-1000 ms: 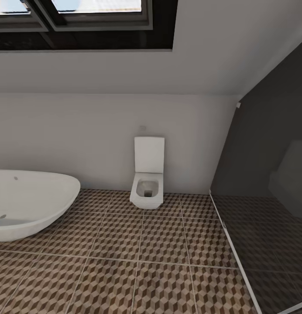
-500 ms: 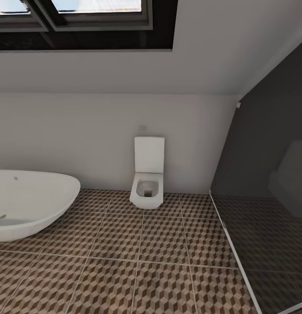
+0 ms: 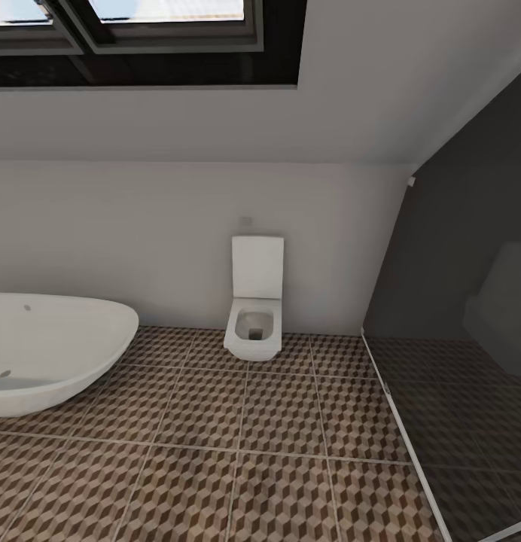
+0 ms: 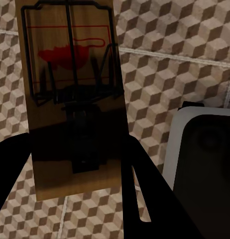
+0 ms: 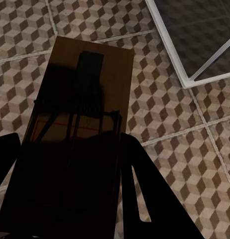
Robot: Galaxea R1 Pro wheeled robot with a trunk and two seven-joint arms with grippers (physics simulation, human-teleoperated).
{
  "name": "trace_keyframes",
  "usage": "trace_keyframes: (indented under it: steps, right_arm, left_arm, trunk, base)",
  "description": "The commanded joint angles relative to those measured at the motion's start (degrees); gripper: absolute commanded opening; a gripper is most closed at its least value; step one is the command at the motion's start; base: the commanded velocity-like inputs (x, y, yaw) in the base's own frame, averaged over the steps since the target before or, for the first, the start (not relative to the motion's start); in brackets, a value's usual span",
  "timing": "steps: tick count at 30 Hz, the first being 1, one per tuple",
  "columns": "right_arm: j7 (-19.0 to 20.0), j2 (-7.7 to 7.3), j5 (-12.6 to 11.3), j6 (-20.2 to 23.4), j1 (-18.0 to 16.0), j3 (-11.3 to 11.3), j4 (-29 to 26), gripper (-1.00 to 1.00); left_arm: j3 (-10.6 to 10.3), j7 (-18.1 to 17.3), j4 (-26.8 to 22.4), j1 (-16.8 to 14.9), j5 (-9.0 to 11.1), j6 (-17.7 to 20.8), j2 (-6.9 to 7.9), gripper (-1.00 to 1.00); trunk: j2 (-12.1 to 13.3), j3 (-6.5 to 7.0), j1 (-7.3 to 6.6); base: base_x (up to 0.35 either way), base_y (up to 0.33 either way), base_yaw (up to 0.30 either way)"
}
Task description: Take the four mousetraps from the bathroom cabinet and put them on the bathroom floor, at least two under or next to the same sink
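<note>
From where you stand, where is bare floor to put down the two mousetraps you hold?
The tiled floor lies bare between the bathtub and the glass screen, in front of the toilet. It narrows beside the tub. Each gripper, left and right, holds a mousetrap over tiles.

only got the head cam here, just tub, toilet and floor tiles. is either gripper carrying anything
Observer: Yes. The left gripper is shut on a mousetrap, held above the bathroom floor.
Operator: and the right one
Observer: The right gripper is shut on a second mousetrap, also above the tiles.
Operator: anything near the right one
Observer: A white-framed glass panel edge lies beside it on the floor.
</note>
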Motion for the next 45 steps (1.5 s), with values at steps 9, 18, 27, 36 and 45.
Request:
trace_keyframes:
  steps: [9, 18, 27, 36, 45]
  right_arm:
    - [-0.5, -0.01, -0.1, -0.1, 0.0, 0.5, 0.0, -1.00]
    - [-0.5, -0.01, -0.1, -0.1, 0.0, 0.5, 0.0, -1.00]
    - [-0.5, -0.01, -0.1, -0.1, 0.0, 0.5, 0.0, -1.00]
    - [-0.5, -0.01, -0.1, -0.1, 0.0, 0.5, 0.0, -1.00]
    - [-0.5, -0.01, -0.1, -0.1, 0.0, 0.5, 0.0, -1.00]
  left_arm:
    - [-0.4, 0.3, 0.1, -0.1, -0.1, -0.2, -0.03, -1.00]
    - [-0.4, 0.3, 0.1, -0.1, -0.1, -0.2, -0.03, -1.00]
    - [-0.4, 0.3, 0.1, -0.1, -0.1, -0.2, -0.03, -1.00]
    - [-0.4, 0.3, 0.1, -0.1, -0.1, -0.2, -0.03, -1.00]
    - [-0.4, 0.3, 0.1, -0.1, -0.1, -0.2, -0.03, -1.00]
  trunk:
    - [-0.1, -0.11, 0.03]
    - [-0.1, -0.11, 0.03]
    - [-0.1, -0.11, 0.03]
    - [-0.1, -0.11, 0.03]
    - [-0.1, -0.11, 0.03]
  base:
    - [0.000, 0.000, 0.000]
    - [0.000, 0.000, 0.000]
    - [0.000, 0.000, 0.000]
    - [0.000, 0.000, 0.000]
    - [0.000, 0.000, 0.000]
